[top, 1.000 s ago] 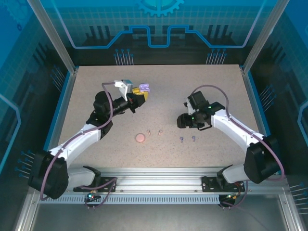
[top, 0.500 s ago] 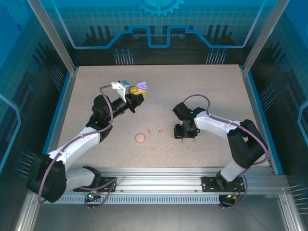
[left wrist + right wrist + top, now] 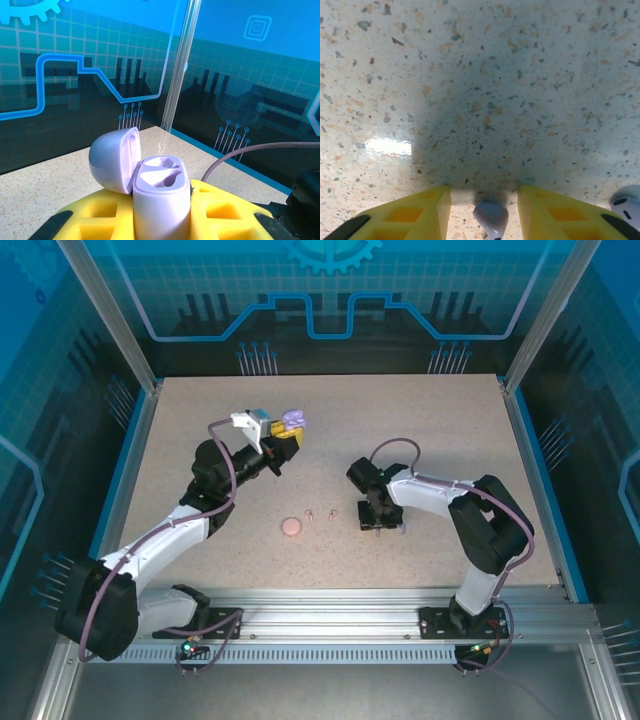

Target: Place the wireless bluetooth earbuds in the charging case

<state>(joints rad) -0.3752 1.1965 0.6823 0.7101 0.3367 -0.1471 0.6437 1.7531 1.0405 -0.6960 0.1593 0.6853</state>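
- The enclosure walls [image 3: 330, 300] around me are blue panels printed with circuit-style lines and a gear outline at 12 o'clock, held in metal posts.
- The worktop [image 3: 440, 440] is pale speckled stone-look, with a glare patch in my right wrist view.
- My left end effector [image 3: 287, 436], at 11 o'clock from the worktop's centre, is clamped tight on the purple charging case [image 3: 161, 192]. The case stands upright with its mouth facing up, both sockets empty, and its lid [image 3: 114, 157] is swung open toward 9 o'clock.
- My right end effector [image 3: 484, 192], at 4 o'clock from centre, points straight down at the worktop with its yellow fingers partly apart, gripping nothing.
- A round pink case [image 3: 291, 527] lies closed at 7 o'clock.
- One purple earbud [image 3: 491, 216] lies between my right fingers, touching neither. It is blurred and narrows toward 6 o'clock.
- A second purple earbud [image 3: 626, 202] lies just beyond my finger at 3 o'clock.
- Two pink earbuds [image 3: 309, 512] lie at 6 o'clock, too small to read their axis.
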